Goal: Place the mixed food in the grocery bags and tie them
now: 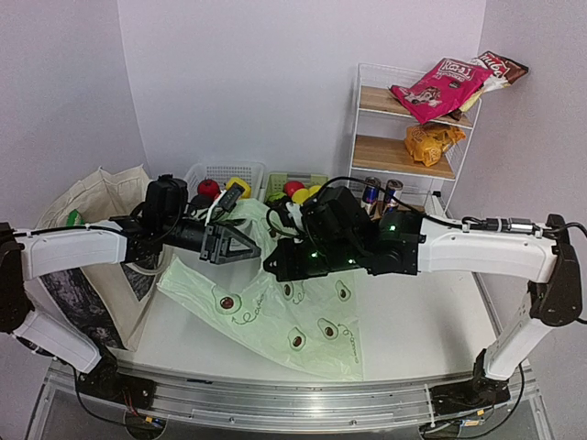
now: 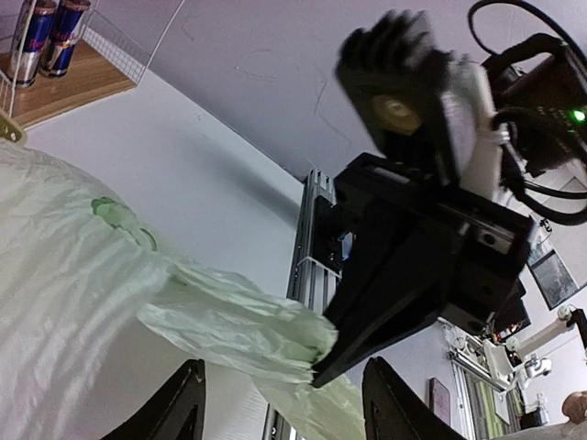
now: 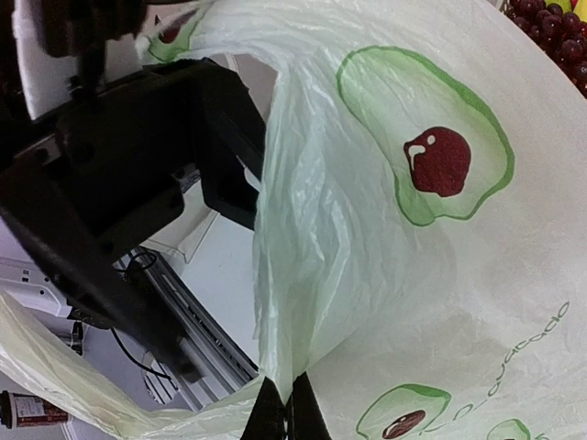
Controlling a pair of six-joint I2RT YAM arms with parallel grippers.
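Crumpled, translucent pale-green avocado-print bag (image 1: 266, 316)

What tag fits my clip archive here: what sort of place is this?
Probably a robotics lab bench staged for grocery packing: two robot arms bolted to an aluminium rail, a wire shelf of snack packets and drink cans, an avocado-print plastic bag.

Pale lilac walls (image 1: 275, 73); white table (image 1: 413, 321); wire rack (image 1: 390, 154) w/ wood shelves, back rt corner.
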